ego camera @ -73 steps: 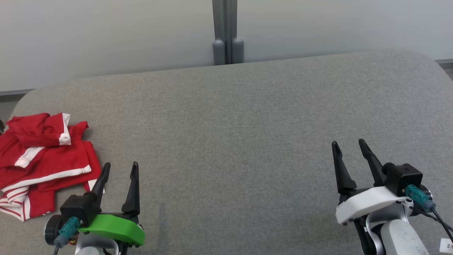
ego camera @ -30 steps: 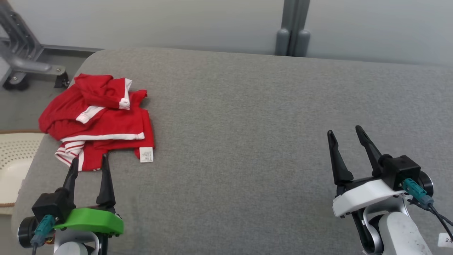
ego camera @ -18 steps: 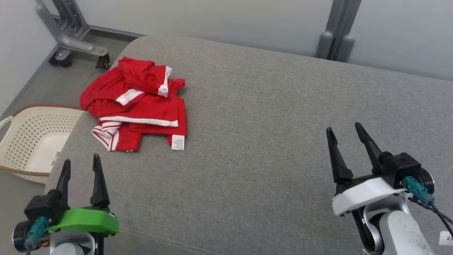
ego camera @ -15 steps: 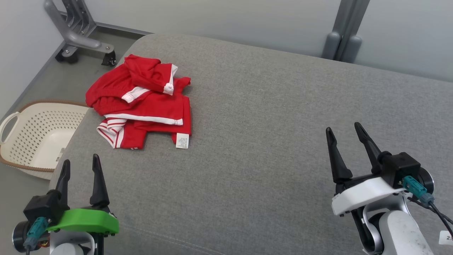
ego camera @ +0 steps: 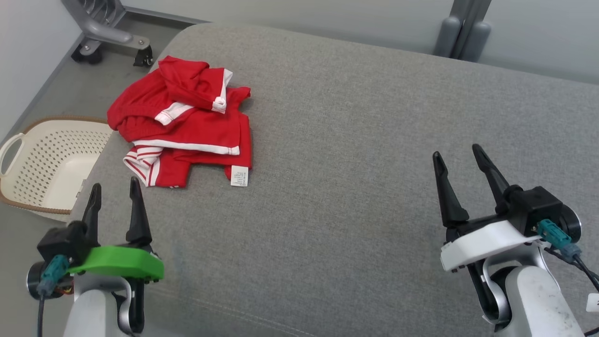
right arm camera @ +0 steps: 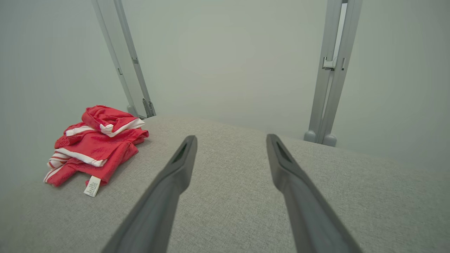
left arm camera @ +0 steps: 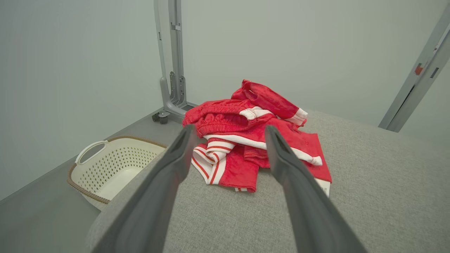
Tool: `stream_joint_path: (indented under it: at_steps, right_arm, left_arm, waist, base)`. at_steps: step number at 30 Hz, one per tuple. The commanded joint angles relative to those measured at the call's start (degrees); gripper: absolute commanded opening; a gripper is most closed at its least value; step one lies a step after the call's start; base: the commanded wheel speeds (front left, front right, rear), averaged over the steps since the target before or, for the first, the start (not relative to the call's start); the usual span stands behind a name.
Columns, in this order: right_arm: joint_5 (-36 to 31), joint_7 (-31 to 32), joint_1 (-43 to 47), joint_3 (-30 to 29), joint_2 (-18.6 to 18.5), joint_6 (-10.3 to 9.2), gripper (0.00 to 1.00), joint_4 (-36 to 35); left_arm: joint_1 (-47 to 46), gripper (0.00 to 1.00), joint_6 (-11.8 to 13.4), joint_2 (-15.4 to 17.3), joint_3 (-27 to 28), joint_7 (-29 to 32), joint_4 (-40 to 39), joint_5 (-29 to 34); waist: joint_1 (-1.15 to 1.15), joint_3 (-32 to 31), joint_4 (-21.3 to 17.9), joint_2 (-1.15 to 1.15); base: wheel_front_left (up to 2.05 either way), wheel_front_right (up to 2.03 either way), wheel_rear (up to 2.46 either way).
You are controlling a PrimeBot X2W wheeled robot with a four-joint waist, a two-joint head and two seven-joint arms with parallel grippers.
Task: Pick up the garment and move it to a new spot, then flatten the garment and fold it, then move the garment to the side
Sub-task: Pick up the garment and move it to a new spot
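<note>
The garment (ego camera: 185, 124) is a crumpled red piece with white stripes and a white label, lying near the far left corner of the grey padded surface (ego camera: 355, 154). It also appears ahead in the left wrist view as the garment (left arm camera: 253, 140), and at the left in the right wrist view as the garment (right arm camera: 95, 144). My left gripper (ego camera: 115, 187) stands open just short of the garment, nothing between its fingers. My right gripper (ego camera: 458, 157) is open too, far to the right over bare grey fabric.
A cream perforated basket (ego camera: 44, 164) sits on the floor beside the surface's left edge; the basket (left arm camera: 116, 165) shows in the left wrist view too. A grey wheeled metal stand (ego camera: 105, 32) is behind it. Grey upright posts (ego camera: 463, 28) stand at the back.
The head camera has swung to the left and tilted down, bringing the garment and basket into fuller view. Both grippers stay open; the garment lies as before.
</note>
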Motion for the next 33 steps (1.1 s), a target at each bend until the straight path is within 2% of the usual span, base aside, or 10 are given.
stream_joint_path:
  at_steps: [1, 8, 13, 24, 25, 27, 33]
  right_arm:
    - [-0.57, 0.55, -1.26, -0.12, -0.57, 0.00, 1.00, -0.92]
    - [-1.40, 3.09, -4.84, 0.38, -2.80, 0.00, 1.00, -4.47]
    - [-1.55, 4.39, -7.16, 0.32, -4.14, 0.00, 1.00, -6.24]
    - [-1.62, 4.44, -9.28, -0.31, -4.63, 0.00, 1.00, -7.01]
    - [-1.66, 4.39, -9.29, -0.42, -4.60, 0.00, 1.00, -6.95]
    - [-1.74, 4.28, -9.30, -0.62, -4.49, 0.00, 1.00, -6.83]
    - [-1.82, 3.25, -8.45, -0.95, -3.78, 0.00, 1.00, -5.76]
  left_arm:
    - [-2.85, 1.00, -0.14, -0.05, -0.34, -0.01, 1.34, -0.64]
    - [-16.17, 1.00, -0.44, 2.07, -2.20, 0.66, 12.39, -4.14]
    - [-25.57, 1.00, -0.53, 4.33, -5.63, 1.79, 21.20, -8.22]
    - [-36.18, 1.00, -0.50, 9.25, -9.10, 2.92, 36.51, -17.59]
    - [-36.62, 0.77, -0.50, 9.82, -9.22, 2.45, 37.13, -18.20]
    - [-36.97, 0.00, -0.50, 10.41, -9.61, 1.43, 37.60, -19.14]
    - [-34.43, 0.00, -0.39, 13.06, -8.95, -0.15, 35.02, -18.73]
  waist:
    - [0.00, 3.42, -0.76, 0.00]
    - [0.00, 12.55, -2.85, 0.00]
    - [0.00, 17.89, -4.57, 0.00]
    - [0.00, 22.17, -7.04, 0.00]
    - [0.00, 22.20, -7.10, 0.00]
    - [0.00, 22.02, -7.17, 0.00]
    - [0.00, 19.24, -7.33, 0.00]
  base:
    - [0.00, 0.00, 0.00]
    - [0.00, 0.00, 0.00]
    - [0.00, 0.00, 0.00]
    - [0.00, 0.00, 0.00]
    - [0.00, 0.00, 0.00]
    - [0.00, 0.00, 0.00]
    - [0.00, 0.00, 0.00]
